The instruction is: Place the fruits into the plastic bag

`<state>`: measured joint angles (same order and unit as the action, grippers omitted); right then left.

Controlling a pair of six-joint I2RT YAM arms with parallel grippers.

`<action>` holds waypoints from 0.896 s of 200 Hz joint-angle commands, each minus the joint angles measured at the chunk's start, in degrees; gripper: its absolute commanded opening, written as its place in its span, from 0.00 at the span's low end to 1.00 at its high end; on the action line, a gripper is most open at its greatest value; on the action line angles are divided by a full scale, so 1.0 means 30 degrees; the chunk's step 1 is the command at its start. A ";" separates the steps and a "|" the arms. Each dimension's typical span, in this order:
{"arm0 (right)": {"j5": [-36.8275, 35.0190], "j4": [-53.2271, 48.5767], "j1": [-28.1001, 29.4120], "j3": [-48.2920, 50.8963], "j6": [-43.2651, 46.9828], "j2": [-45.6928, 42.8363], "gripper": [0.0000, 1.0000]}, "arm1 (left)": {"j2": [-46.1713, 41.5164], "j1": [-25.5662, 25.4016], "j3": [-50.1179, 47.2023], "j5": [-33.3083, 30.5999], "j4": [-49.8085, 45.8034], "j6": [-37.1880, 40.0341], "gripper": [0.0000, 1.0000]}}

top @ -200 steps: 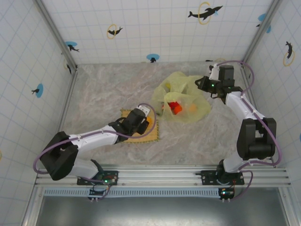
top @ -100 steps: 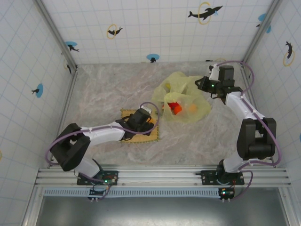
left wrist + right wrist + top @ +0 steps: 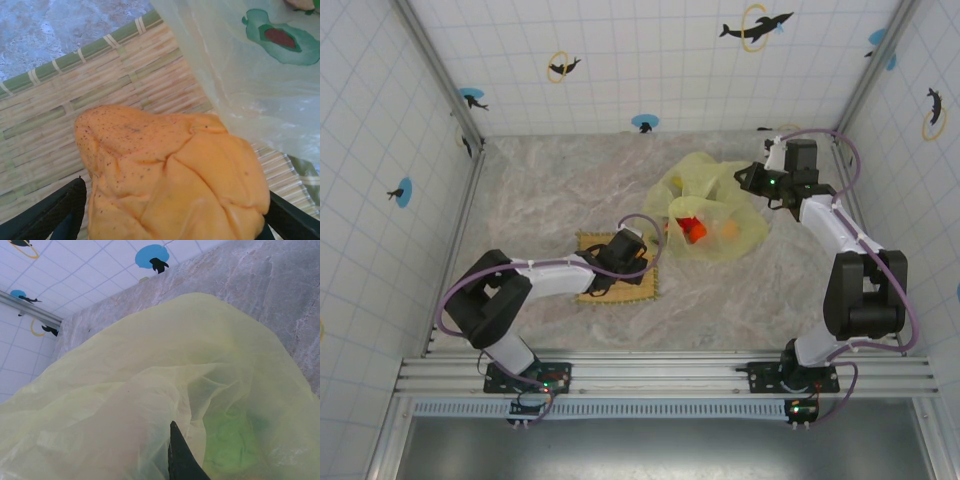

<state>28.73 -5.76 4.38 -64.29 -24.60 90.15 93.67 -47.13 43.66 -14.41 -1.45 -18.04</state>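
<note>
The left end effector (image 3: 172,210) straddles an orange fruit (image 3: 165,165) on the woven mat (image 3: 75,100), fingers spread to either side; whether they press it cannot be told. The right end effector (image 3: 752,181), fingers pressed together, pinches the plastic bag (image 3: 715,200) at its 2 o'clock rim; a red fruit (image 3: 688,226) lies inside. Risk: bag film overhangs the mat at the orange fruit's 1 o'clock, so a lift may snag it, or the creased fruit may slip. The bench (image 3: 550,190) is marbled grey; the tiled walls (image 3: 650,60) carry dolphin decals.
</note>
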 commanded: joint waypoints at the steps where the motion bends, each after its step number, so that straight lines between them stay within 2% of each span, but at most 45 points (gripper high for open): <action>1: 0.0180 0.0527 -0.0144 0.0388 0.0112 -0.0079 0.00 | 0.0242 0.0235 0.0345 -0.0086 0.0572 -0.0372 0.75; 34: 0.0179 0.0516 -0.0228 0.0483 0.0126 -0.0137 0.00 | -0.0364 0.0325 -0.0011 -0.0713 0.0543 -0.0398 0.64; 92: 0.0208 0.0548 -0.0260 0.0404 0.0109 -0.0165 0.00 | -0.3641 0.0484 -0.1014 -0.2377 0.0530 -0.0546 0.56; 106: 0.0208 0.0599 -0.0259 0.0381 0.0073 -0.0152 0.00 | -0.4803 0.0477 -0.1294 -0.1487 0.1158 -0.0462 0.54; 133: 0.0259 0.0633 -0.0218 0.0359 -0.0006 -0.0167 0.00 | -0.6340 0.0462 -0.1708 0.1948 0.3380 -0.0341 0.53; 155: 0.0351 0.0748 -0.0174 0.0396 -0.0091 -0.0138 0.00 | -0.5533 0.0469 -0.0670 0.3955 0.4071 -0.0205 0.53; 179: 0.0384 0.0711 -0.0128 0.0396 -0.0139 -0.0224 0.00 | -0.3484 0.0478 0.1090 0.4053 0.3473 0.0000 0.53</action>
<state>28.88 -5.32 3.90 -63.55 -24.73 90.15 78.30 -45.95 42.00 -6.46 7.94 -18.46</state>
